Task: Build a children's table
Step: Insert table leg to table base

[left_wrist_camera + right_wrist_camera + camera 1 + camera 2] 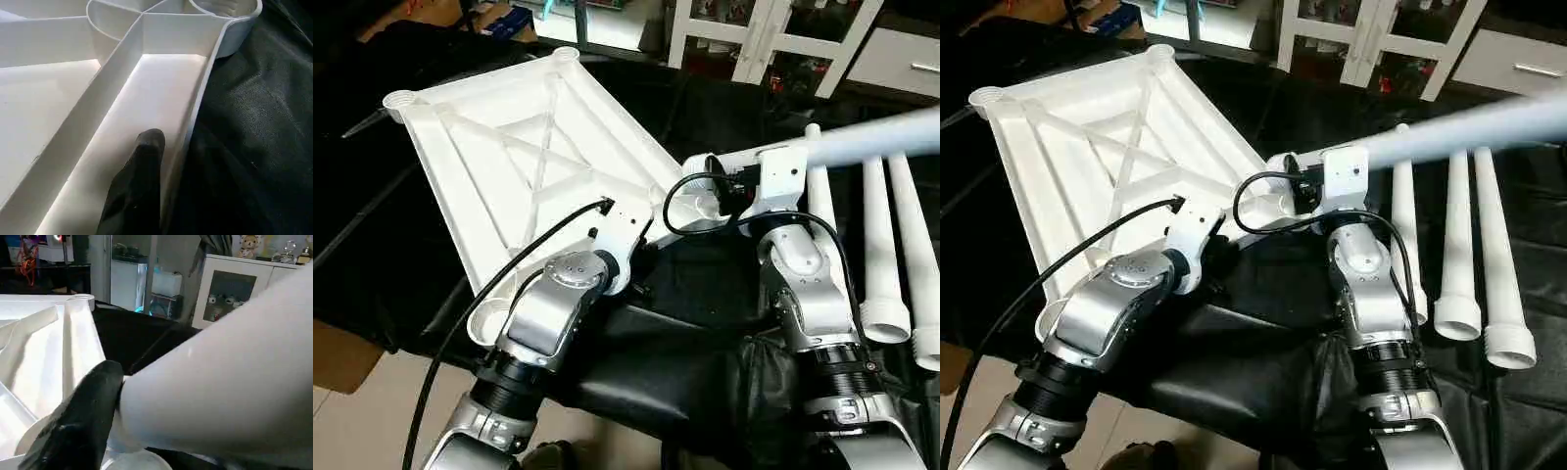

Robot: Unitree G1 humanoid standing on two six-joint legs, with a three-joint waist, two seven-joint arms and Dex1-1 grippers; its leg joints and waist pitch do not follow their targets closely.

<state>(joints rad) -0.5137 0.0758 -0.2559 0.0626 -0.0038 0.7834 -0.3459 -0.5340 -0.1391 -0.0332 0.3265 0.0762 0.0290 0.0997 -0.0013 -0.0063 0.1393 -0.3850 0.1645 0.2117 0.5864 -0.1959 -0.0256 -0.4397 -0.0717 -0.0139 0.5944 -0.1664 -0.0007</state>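
Right gripper point(115, 396) clamps leg point(871, 137), long axis slanting up-right, foot over near corner socket point(1268, 208); left gripper point(164, 156) pinches tabletop point(499, 157) rim.

No legible text, label, brand, number or sign on anything in any view.

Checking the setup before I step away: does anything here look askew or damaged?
No damage shows. The tabletop lies underside up, turned at an angle on the black-draped table, one corner socket past its front edge. The right gripper holds one leg slanted at a socket; three legs lie alongside.
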